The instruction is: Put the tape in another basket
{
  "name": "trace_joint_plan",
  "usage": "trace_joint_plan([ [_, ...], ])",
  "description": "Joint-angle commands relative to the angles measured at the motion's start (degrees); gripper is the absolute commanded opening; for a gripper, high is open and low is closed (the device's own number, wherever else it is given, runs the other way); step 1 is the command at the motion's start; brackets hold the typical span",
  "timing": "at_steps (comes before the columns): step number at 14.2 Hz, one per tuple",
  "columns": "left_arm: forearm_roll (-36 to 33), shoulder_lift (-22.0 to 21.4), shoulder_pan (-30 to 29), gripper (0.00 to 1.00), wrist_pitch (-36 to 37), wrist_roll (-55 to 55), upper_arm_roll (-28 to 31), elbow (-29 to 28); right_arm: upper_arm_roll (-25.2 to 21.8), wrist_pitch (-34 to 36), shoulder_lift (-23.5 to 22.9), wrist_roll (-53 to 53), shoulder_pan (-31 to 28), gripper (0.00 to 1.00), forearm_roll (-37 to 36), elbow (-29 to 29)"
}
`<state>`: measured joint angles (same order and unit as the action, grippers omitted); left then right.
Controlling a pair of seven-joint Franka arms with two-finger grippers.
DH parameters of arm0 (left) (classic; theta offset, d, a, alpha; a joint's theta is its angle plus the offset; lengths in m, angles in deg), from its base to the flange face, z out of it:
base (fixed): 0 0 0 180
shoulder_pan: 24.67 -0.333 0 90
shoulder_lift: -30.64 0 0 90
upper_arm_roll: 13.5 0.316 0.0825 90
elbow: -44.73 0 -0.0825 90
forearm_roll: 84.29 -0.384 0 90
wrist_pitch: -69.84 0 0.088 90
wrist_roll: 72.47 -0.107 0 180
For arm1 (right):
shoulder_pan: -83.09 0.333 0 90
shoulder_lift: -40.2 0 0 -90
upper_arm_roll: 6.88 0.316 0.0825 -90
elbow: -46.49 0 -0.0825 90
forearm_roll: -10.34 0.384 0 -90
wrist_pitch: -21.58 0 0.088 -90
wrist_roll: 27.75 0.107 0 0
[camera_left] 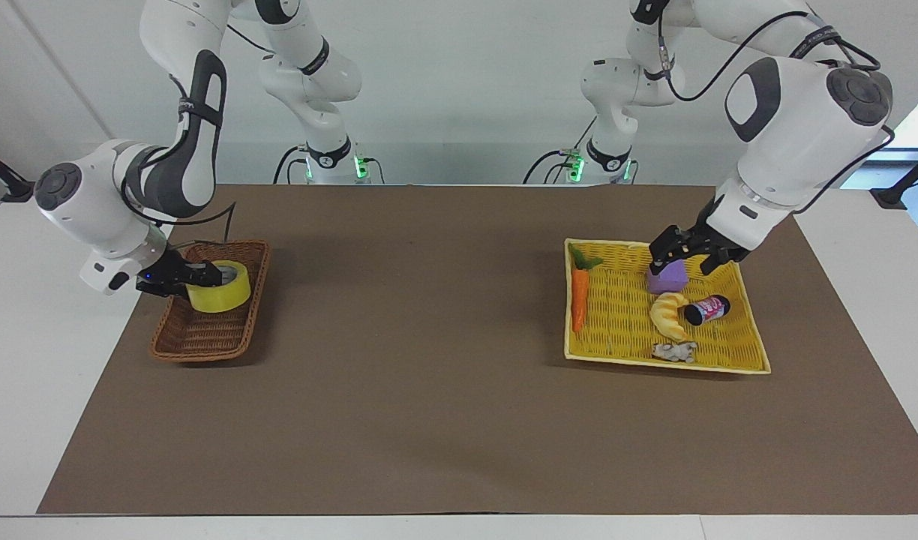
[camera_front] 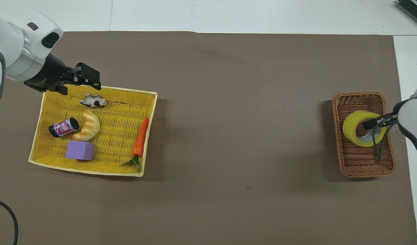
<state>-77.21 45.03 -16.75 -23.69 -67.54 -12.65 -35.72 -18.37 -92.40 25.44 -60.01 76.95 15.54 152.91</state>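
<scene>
The right gripper's [camera_left: 204, 278] fingers are clenched on the wall of the tape [camera_left: 220, 288], one reaching into its core. From the facing view, the yellow roll hangs over the brown wicker basket [camera_left: 204, 341], at the end of it nearer the robots; I cannot tell whether it touches the weave. Nothing else shows inside that basket. At the left arm's end of the table sits a shallow yellow tray [camera_left: 616, 356]. In it lie a carrot [camera_left: 578, 296], a purple block [camera_left: 667, 277], a croissant [camera_left: 667, 315], a small can [camera_left: 706, 310] on its side just beside the croissant, and a little grey animal figure [camera_left: 674, 351] by the rim farthest from the robots. The left gripper [camera_left: 685, 259] hovers over that rim with its fingers spread and nothing between them.

From the overhead view, the tape [camera_front: 355, 131] covers the middle of the wicker basket [camera_front: 361, 166], its pale core turned toward the right gripper [camera_front: 372, 123], whose black fingertip pokes into the hole. The left gripper [camera_front: 81, 79] shows over the tray's [camera_front: 92, 170] rim farthest from the robots, released, beside the animal figure [camera_front: 93, 100]. The can [camera_front: 63, 127], croissant [camera_front: 87, 125], purple block [camera_front: 80, 150] and carrot [camera_front: 140, 140] lie apart from the wicker basket, all in the tray.
</scene>
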Motion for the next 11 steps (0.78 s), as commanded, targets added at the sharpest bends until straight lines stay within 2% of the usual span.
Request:
trace_joint_plan([
  [1,-1.46,-2.34,-2.37,1.00,1.84,-4.21,-0.67,-1.55,0.42,-1.59,-1.85,-1.22,-1.93,0.00,-1.24,-0.95],
  [5,-4.08,-4.63,-2.56,1.00,4.66,-8.60,-0.76,-1.55,0.42,-1.59,-2.21,-5.18,-2.47,0.00,-1.16,0.10],
  [6,-4.44,-5.33,-2.64,1.00,5.27,-9.31,-0.76,-1.55,0.42,-1.59,-2.21,-5.18,-2.38,0.05,-1.16,0.27],
  [9,-4.45,-7.70,-2.99,1.00,6.51,-9.67,-0.76,-2.42,0.42,-2.38,-2.30,-5.96,-2.56,0.71,-1.16,1.06],
  [11,-4.62,-11.38,-2.99,1.00,4.68,-9.67,-0.76,-6.89,0.42,-3.35,-2.38,-6.59,-2.65,0.98,-1.16,1.33],
])
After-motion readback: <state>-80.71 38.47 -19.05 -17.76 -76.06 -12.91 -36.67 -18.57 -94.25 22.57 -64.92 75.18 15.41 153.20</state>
